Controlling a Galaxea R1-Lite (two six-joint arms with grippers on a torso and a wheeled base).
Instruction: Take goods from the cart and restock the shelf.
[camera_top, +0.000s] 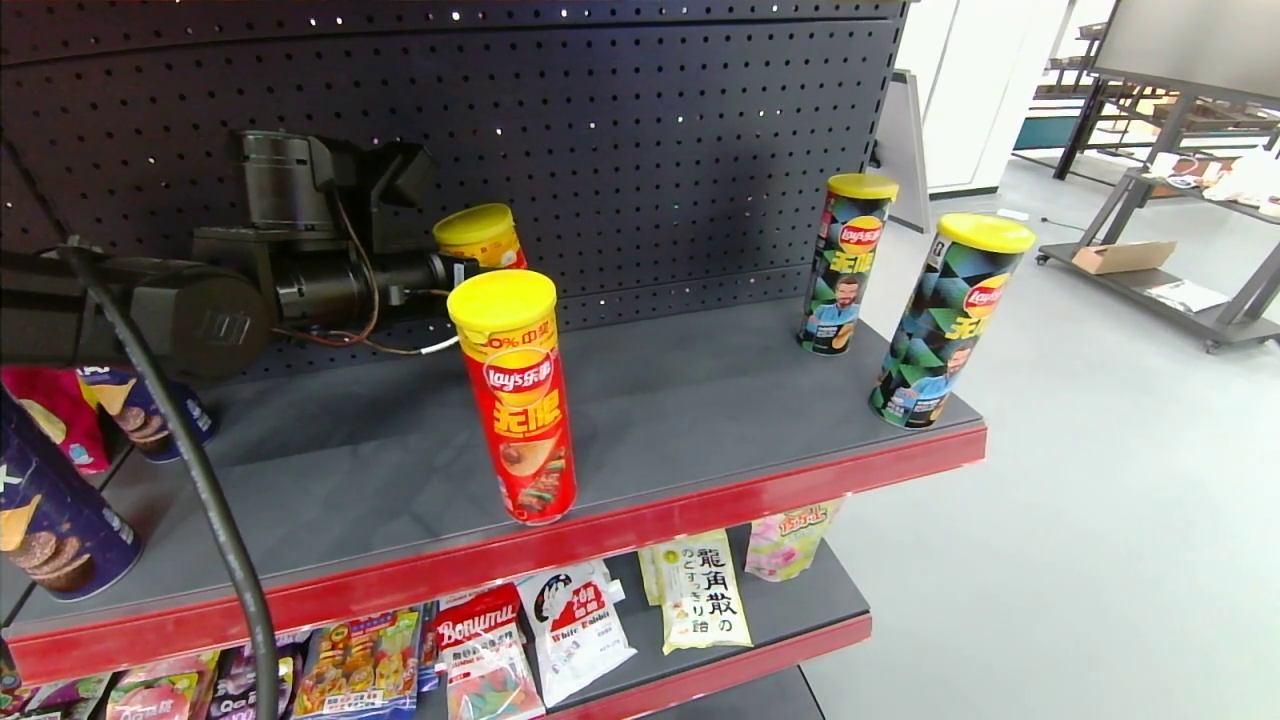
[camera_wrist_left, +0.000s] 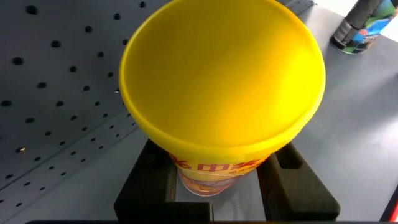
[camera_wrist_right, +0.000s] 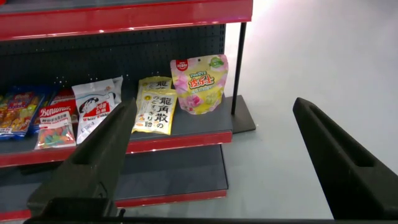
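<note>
Gleaming grey floor (camera_top: 1100, 520) beside dark red-edged shelf (camera_top: 680, 400), pegboard (camera_top: 650, 150) behind.

You had a red chip can (camera_top: 480, 235) with a yellow lid upright left of centre, near the pegboard back of the grey, red-edged shelf (camera_top: 680, 400), clamped in the left gripper (camera_wrist_left: 221, 190). A matching red can (camera_top: 515, 400) stood at the front edge, lower centre. At the right, a dark patterned can (camera_top: 848, 265) stood farther back and a second dark can (camera_top: 950, 320) at the front corner, both yellow-lidded.
</note>
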